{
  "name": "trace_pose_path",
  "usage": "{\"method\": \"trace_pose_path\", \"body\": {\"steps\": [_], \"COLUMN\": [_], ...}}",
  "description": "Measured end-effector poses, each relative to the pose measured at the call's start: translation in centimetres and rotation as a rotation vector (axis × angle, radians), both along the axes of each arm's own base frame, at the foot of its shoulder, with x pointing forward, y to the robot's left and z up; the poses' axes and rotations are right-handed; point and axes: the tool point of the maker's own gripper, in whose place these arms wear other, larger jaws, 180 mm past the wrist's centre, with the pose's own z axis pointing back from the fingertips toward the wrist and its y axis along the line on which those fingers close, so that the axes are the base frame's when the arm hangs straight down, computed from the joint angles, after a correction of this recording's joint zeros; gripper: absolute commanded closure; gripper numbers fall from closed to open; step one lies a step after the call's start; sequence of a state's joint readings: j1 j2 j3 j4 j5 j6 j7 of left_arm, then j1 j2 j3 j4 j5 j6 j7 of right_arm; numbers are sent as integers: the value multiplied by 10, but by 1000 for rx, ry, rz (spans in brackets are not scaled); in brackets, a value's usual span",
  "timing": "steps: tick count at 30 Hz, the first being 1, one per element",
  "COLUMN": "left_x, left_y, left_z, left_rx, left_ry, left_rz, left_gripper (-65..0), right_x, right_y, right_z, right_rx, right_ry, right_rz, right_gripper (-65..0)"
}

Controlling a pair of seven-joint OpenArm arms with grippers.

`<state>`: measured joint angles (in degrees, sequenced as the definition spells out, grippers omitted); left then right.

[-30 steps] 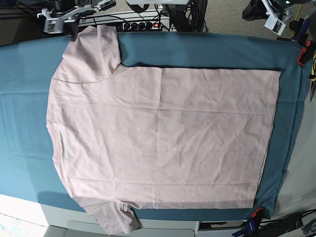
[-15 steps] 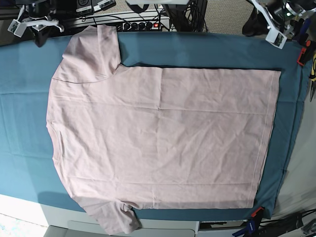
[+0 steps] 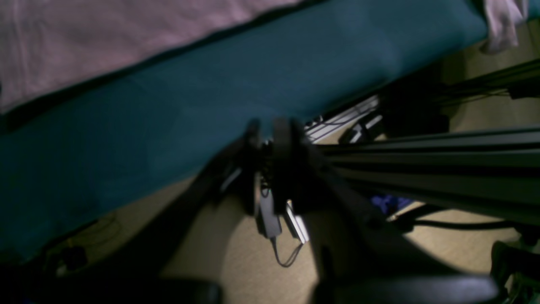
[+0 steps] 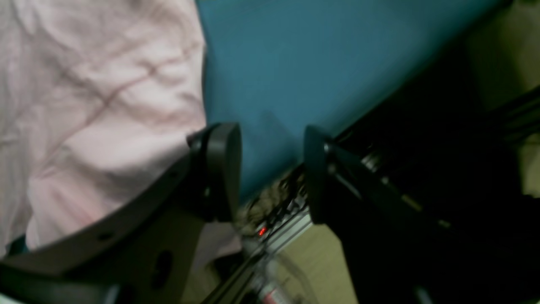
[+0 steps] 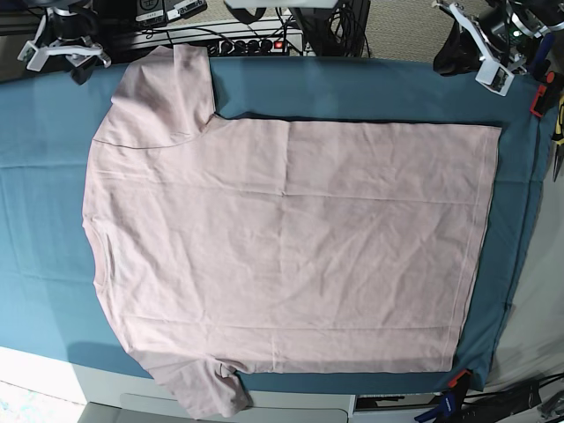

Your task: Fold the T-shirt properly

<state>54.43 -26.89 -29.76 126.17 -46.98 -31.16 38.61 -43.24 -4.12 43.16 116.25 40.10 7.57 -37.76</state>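
T-shirt (image 5: 282, 247) spread flat on teal cloth (image 5: 370, 88); right gripper (image 4: 272, 173) seen parted, empty; left gripper (image 3: 270, 139) nearly closed, nothing held

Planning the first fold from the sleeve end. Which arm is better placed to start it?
Probably the right. Its gripper hangs just beside the far sleeve of the T-shirt with jaws apart. The left gripper sits past the hem corner, jaws nearly together, far from any sleeve.

T-shirt (image 5: 282, 238) flat on table cloth (image 5: 370, 92)
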Motion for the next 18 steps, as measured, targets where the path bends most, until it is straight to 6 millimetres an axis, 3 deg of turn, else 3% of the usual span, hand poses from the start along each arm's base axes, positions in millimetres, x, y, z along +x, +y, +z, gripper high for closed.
{"method": "trace_pose_path", "body": {"steps": [4, 11, 18], "left_x": [0, 0, 7], "left_y": [0, 0, 3], "left_z": [0, 0, -1], "left_rx": [-1, 0, 32], "left_ry": [0, 0, -20], "left_rz": [1, 0, -8], "left_gripper": [-68, -68, -68], "right_x": [8, 25, 24], "right_y": [31, 66, 53], "right_z": [-23, -12, -13], "right_rx": [180, 284, 195], "right_ry": [-26, -148, -119], "right_rz": [112, 292, 294], "right_gripper": [-252, -252, -252]}}
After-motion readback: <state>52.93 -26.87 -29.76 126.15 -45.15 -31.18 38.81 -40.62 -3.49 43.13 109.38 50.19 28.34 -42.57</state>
